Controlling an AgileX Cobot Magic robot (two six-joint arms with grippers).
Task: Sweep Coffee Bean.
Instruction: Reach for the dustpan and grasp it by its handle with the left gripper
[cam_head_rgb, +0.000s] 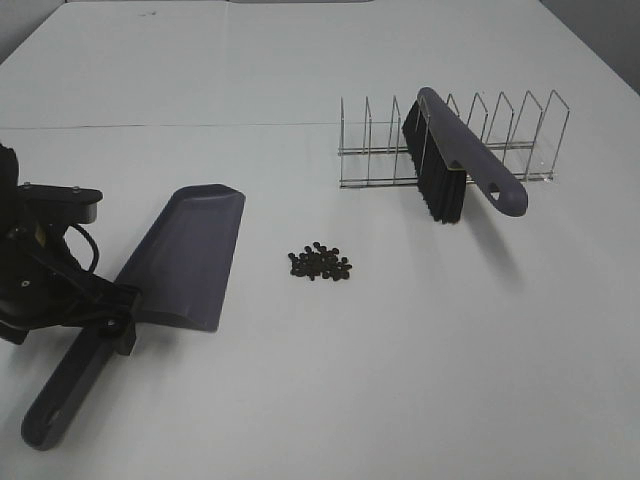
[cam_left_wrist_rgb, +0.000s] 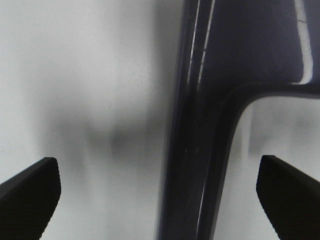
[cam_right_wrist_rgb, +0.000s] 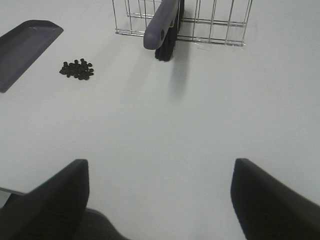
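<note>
White tabletop (cam_head_rgb: 420, 380) lies open around coffee bean (cam_head_rgb: 320, 264) — left end effector (cam_left_wrist_rgb: 157, 182), right end effector (cam_right_wrist_rgb: 160, 192) released.

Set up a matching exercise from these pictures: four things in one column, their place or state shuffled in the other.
1. brush
2. coffee beans
3. dustpan
4. left gripper

A. small pile on the bare table
B. open, either side of a handle
C. propped in the wire rack
D. lying flat, left of the beans

Pairs: 1-C, 2-A, 3-D, 4-B
</note>
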